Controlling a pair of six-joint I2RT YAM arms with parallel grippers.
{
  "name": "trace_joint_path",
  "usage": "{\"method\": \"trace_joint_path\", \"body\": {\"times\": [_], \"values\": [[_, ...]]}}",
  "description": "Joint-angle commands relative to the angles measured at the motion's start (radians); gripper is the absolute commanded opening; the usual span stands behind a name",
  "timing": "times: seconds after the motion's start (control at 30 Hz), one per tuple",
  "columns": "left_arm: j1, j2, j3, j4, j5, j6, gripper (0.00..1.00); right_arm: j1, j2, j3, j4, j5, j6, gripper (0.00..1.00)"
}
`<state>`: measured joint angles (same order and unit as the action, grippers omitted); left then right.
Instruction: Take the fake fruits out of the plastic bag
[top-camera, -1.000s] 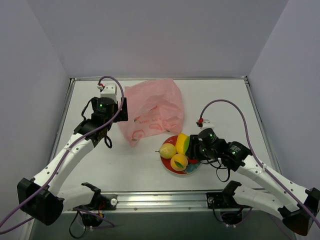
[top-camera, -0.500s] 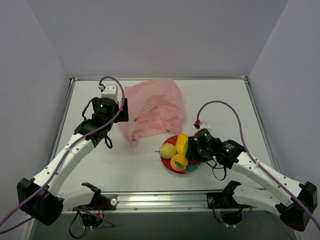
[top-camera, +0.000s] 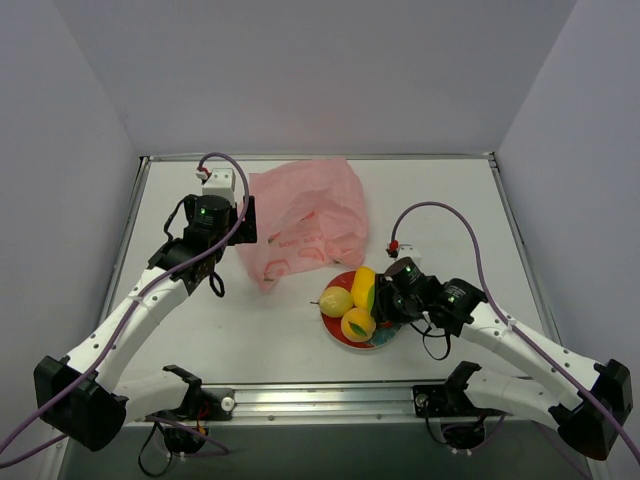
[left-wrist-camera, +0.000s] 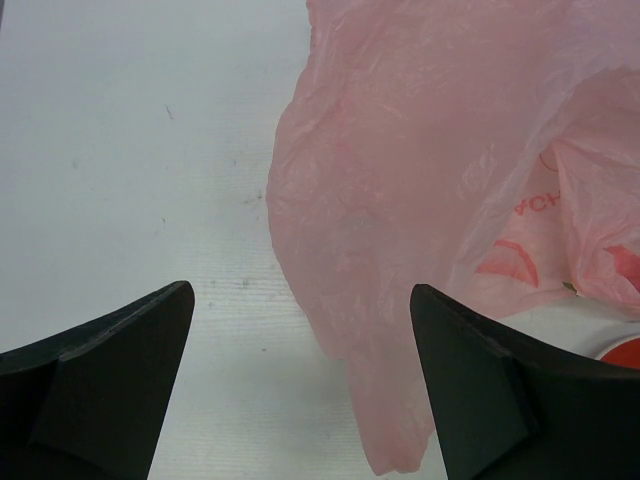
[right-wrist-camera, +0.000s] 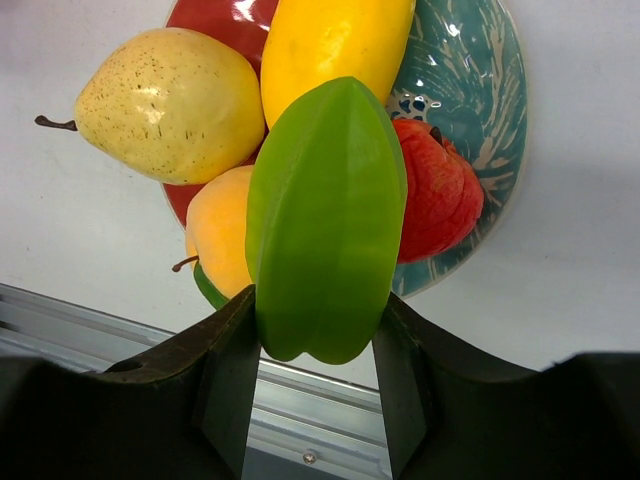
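The pink plastic bag (top-camera: 305, 220) lies crumpled and flat at the back middle of the table, and fills the right of the left wrist view (left-wrist-camera: 420, 200). My left gripper (top-camera: 225, 240) is open just left of the bag, holding nothing. My right gripper (top-camera: 383, 298) is shut on a green ridged fruit (right-wrist-camera: 325, 225) and holds it over the red-and-teal plate (top-camera: 385, 338). On the plate lie a speckled yellow pear (right-wrist-camera: 170, 105), a long yellow fruit (right-wrist-camera: 330, 45), a yellow-orange fruit (right-wrist-camera: 220, 245) and a red fruit (right-wrist-camera: 435, 195).
The plate (right-wrist-camera: 480, 80) stands near the table's front edge, just right of the middle. A metal rail (top-camera: 320, 400) runs along that front edge. Grey walls close in the left, back and right sides.
My right gripper is still over the plate with the green fruit in it. The left arm and the bag have not moved.
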<state>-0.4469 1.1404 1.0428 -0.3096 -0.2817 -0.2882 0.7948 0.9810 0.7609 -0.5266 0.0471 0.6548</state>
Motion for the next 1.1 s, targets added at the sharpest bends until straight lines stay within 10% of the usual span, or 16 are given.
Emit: {"method": "trace_joint_path", "body": {"times": [0.0,0.57,0.7,0.73,1.07], "values": [[-0.012,-0.036,0.037,-0.003,-0.01,0.018,0.88,0.009,0.012,-0.003,-0.01,0.033,0.008,0.42],[-0.015,-0.041,0.039,-0.006,-0.014,0.021,0.88,0.009,-0.034,0.008,-0.01,0.016,0.006,0.54],[-0.015,-0.041,0.039,-0.006,-0.014,0.023,0.88,0.015,-0.08,0.077,-0.012,0.02,-0.007,0.79],[-0.015,-0.041,0.04,-0.009,-0.014,0.023,0.88,0.015,-0.085,0.095,-0.012,0.042,-0.017,1.0],[-0.018,-0.067,0.046,-0.02,-0.027,0.034,0.88,0.014,0.039,0.275,-0.01,0.324,-0.043,1.0]]}}
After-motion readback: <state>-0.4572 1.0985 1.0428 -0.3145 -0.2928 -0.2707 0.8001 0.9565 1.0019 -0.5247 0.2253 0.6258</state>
